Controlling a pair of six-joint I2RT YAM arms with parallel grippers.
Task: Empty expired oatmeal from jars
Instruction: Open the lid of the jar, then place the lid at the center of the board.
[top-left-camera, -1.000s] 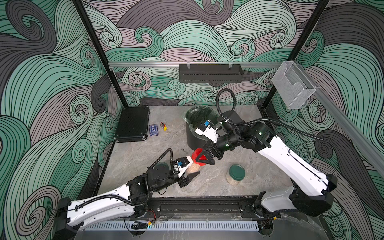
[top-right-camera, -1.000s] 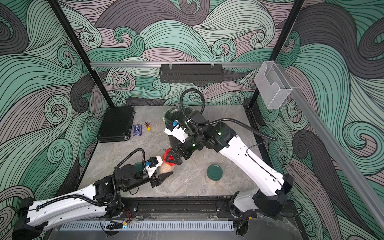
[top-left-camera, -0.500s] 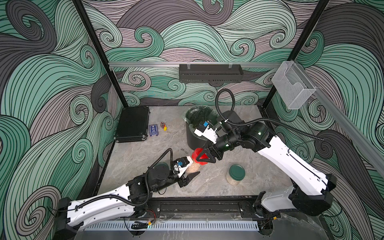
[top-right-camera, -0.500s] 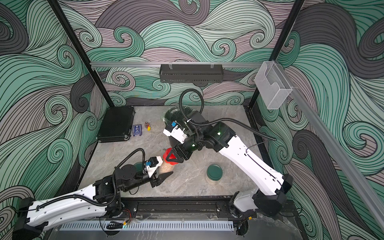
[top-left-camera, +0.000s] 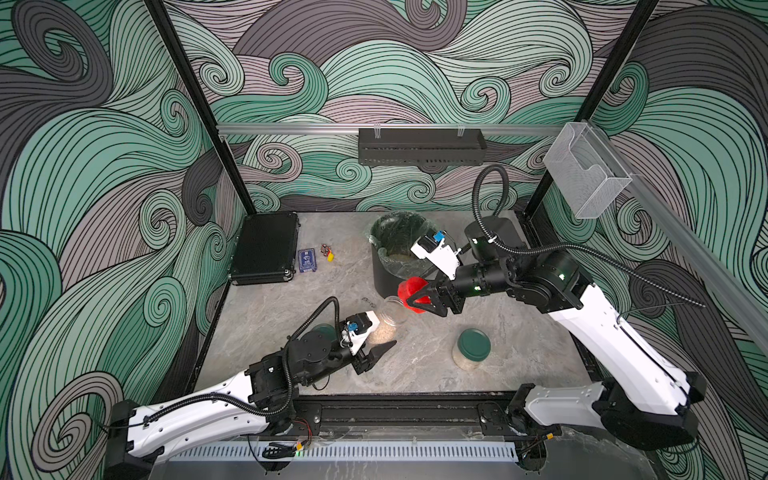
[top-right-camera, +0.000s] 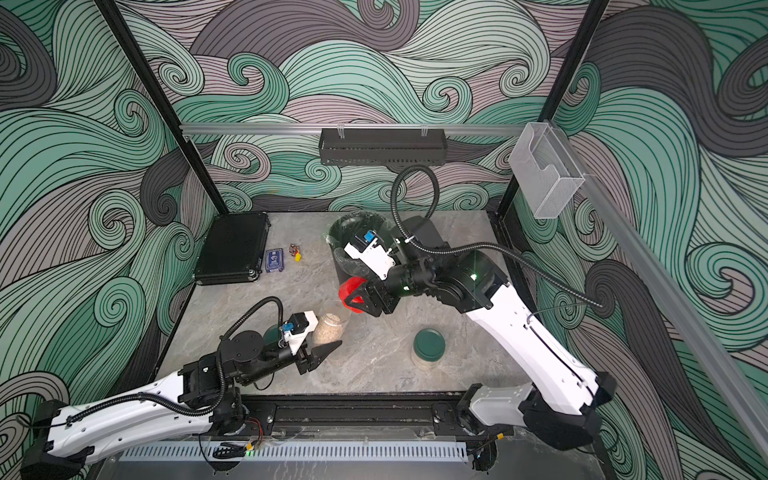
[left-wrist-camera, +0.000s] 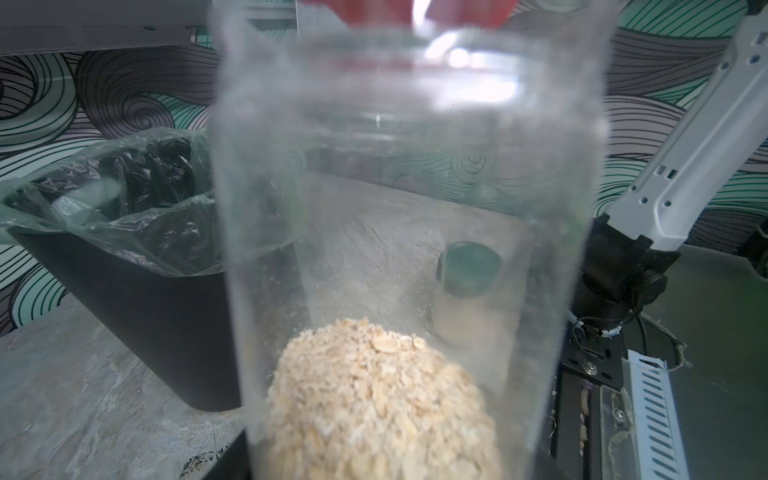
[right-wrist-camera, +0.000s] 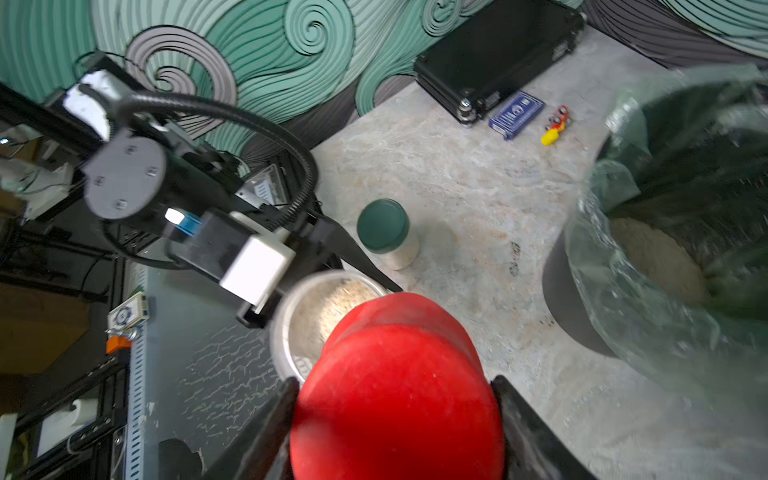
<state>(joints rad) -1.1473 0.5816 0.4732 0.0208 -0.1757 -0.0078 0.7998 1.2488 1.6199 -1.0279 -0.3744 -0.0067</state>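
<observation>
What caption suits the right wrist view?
Right gripper holds the red lid off the open jar of oatmeal in the left gripper.

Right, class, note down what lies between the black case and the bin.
A small blue box and a small red-and-yellow object, on the tabletop between the black case and the bin; both top views show them.

Small jar (top-left-camera: 392, 311) is open and tilted, with oatmeal (left-wrist-camera: 382, 399) pooled at its low end. Its red lid (top-left-camera: 411, 291) is off, just past the mouth. Two green-lid jars stand upright and closed, oatmeal inside: one (top-left-camera: 471, 351) well to the right, the other (right-wrist-camera: 384, 232) just left of the small jar.
</observation>
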